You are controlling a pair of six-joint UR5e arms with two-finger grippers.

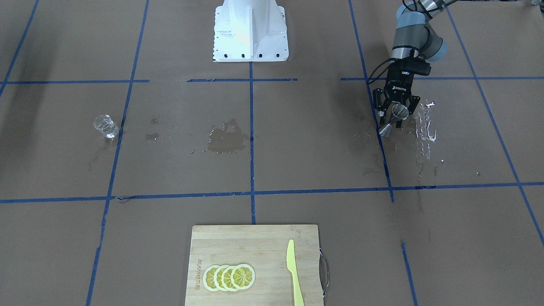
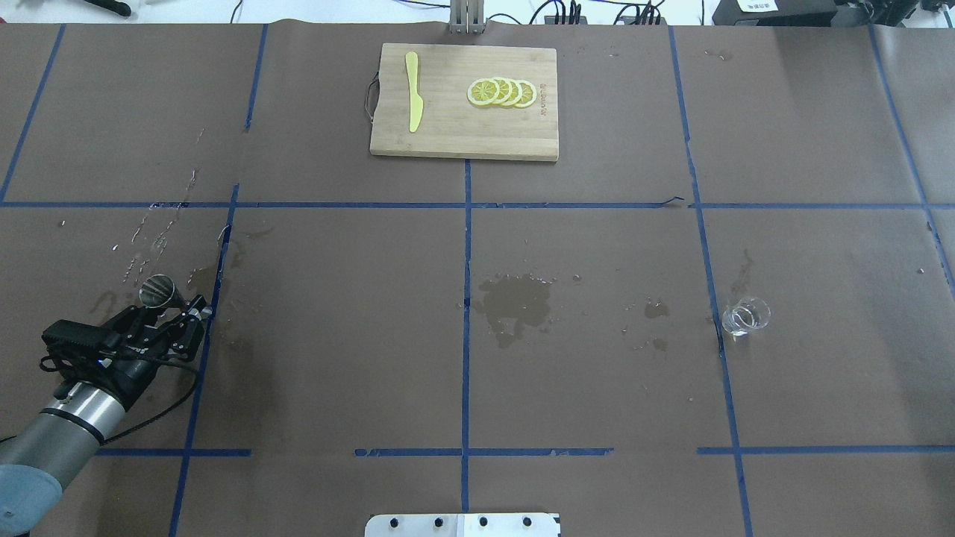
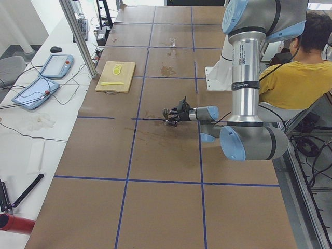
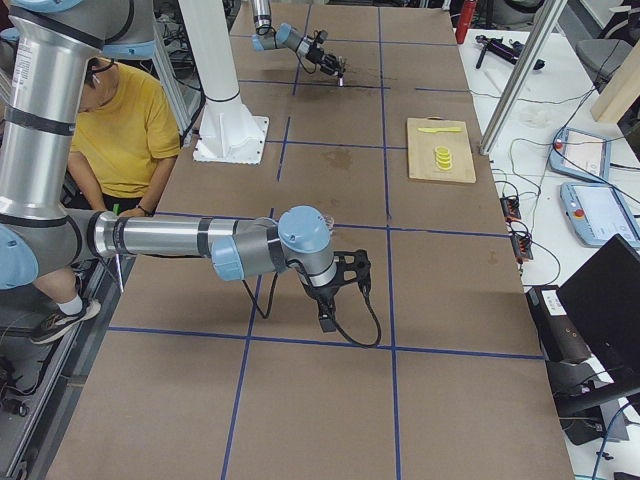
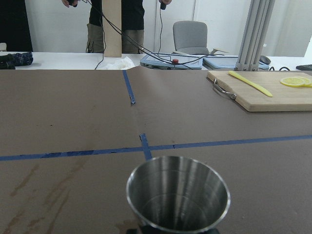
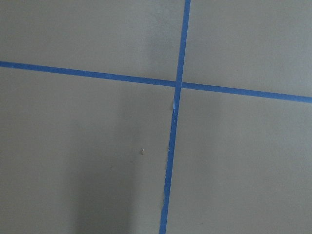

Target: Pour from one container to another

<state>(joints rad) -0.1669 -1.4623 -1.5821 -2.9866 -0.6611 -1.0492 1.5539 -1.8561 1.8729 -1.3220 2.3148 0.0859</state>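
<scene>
My left gripper is part open around a steel jigger at its narrow waist, low over the wet table on my left side. The jigger stands upright with its open cup upward, and I cannot tell whether its base touches the table. Its rim fills the bottom of the left wrist view. A clear glass stands alone far off on my right side, also seen as the glass. My right gripper shows only in the exterior right view, low over bare table; it is open.
A wooden cutting board at the far middle edge carries lemon slices and a yellow knife. Water patches darken the middle, and droplets lie beyond the jigger. An operator sits behind the robot base.
</scene>
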